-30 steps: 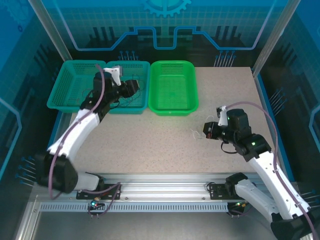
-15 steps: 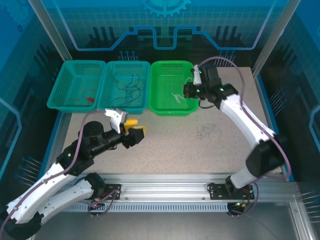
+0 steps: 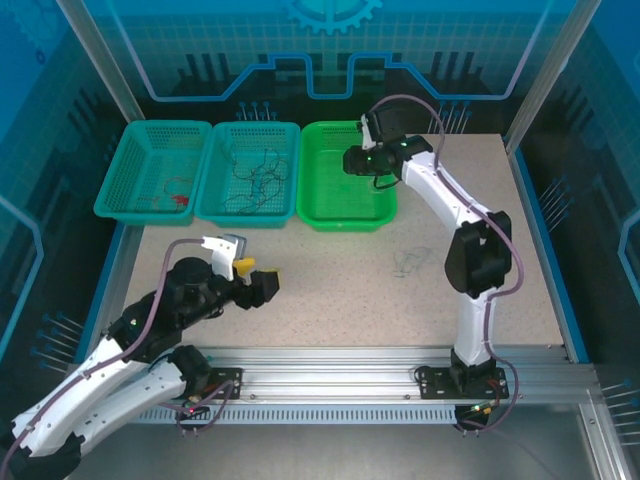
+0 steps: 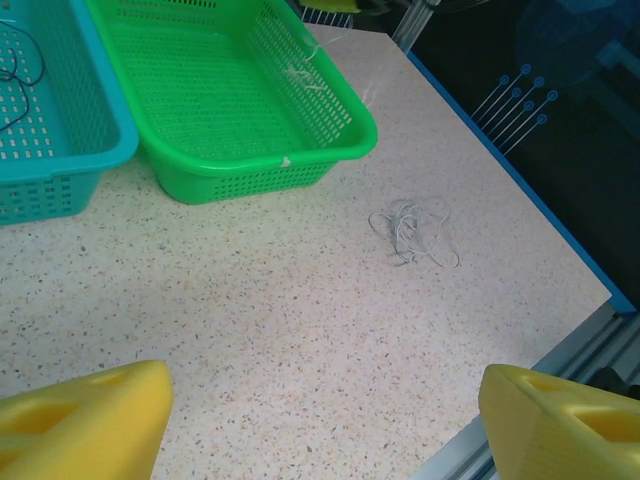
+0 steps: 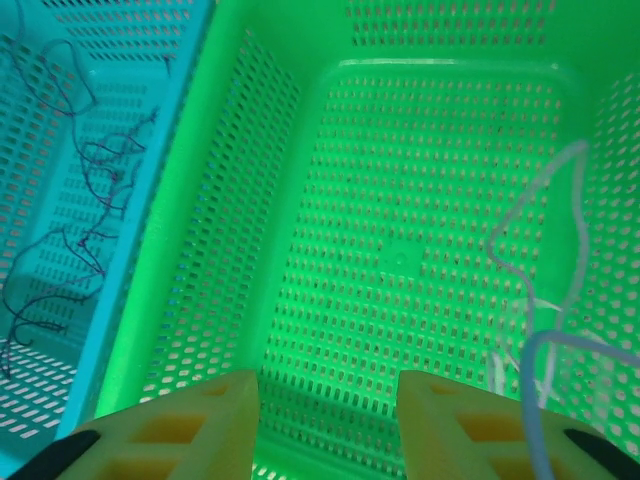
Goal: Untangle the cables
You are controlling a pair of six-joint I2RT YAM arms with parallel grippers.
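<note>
**Obs. A:** Left gripper (image 4: 320, 425), state and position?

**Obs. B:** Well above the table (image 4: 250, 330). Yellow fingers (image 4: 85, 420) are spread wide with nothing between them. A loose grey tangle of cable (image 4: 415, 232) lies ahead of it, slightly to its right and well apart, on bare tabletop.

**Obs. A:** Right gripper (image 5: 325, 420)?

**Obs. B:** Hangs above the green basket (image 5: 300, 200), pointing down into it. Jaws are partly apart and the gap is empty. A whitish cable (image 5: 575, 230) lies on the basket floor, beyond its right finger. One loop runs close past that finger, and whether they touch cannot be told.

**Obs. A:** Other cables?

**Obs. B:** Dark cables (image 5: 110, 165) sit in the middle teal basket (image 5: 120, 290), just to the right gripper's left, beside the green one. A red cable (image 3: 178, 192) lies in the end teal basket (image 3: 130, 170), further left again, well apart from both grippers.
</note>
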